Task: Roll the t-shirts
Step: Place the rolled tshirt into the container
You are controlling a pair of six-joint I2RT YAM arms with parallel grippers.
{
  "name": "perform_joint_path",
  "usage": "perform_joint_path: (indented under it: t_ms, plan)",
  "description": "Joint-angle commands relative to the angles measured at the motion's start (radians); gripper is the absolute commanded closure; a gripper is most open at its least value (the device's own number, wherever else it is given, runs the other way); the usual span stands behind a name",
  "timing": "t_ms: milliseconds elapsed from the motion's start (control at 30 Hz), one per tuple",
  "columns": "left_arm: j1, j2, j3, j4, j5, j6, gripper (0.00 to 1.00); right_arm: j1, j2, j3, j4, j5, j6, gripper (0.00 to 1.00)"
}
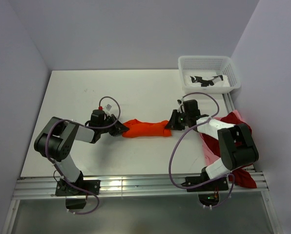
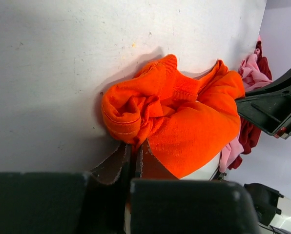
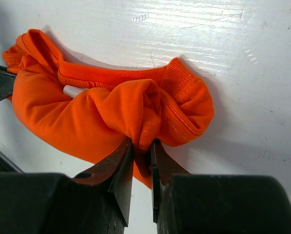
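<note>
Top external view shows the white table (image 1: 87,97) with the orange t-shirt (image 1: 145,129) bunched into a short, loose sausage that spans the gap between the two pincers. The left pincer (image 1: 120,129) is clamped tight on the shirt's left end. The right pincer (image 1: 171,125) is narrowed onto its right end. The left holds only a small pinch of cloth, the right a thicker bunch. Behind the right pincer, at the table's right edge and partly under that arm, lies the heap of dark red and pale pink shirts (image 1: 209,155), not yet rolled.

The biggest risk, as I judge it, is that the bundle is a scrunch and not a roll. Folds and the ribbed collar stick out at both ends, so turning it from here would likely twist it like a rope, and it would spring loose once let go. Next, if the pincers draw apart, the cloth between them would stretch and unwind; if they close in, it would sag and buckle. The right arm, sweeping back, could also drag the heap off the edge. The smallest risk is at the grips themselves. In the left wrist view the fingers (image 2: 116,161) hold just one thin fold beside the hem, and in the right wrist view they hold a thicker bunch, but either could slip free.
</note>
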Motion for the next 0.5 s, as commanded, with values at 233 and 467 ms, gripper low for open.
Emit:
perform_joint_path:
  t_ms: [233, 467]
  plan:
    - [-0.03, -0.113, 0.138, -0.209, -0.16, 0.026, 1.0, -0.036, 0.013, 0.151, -0.082, -0.013, 0.002, 1.0]
    - [-0.071, -0.131, 0.398, -0.348, -0.254, 0.039, 1.0, -0.085, 0.041, 0.41, -0.191, -0.004, 0.019, 1.0]
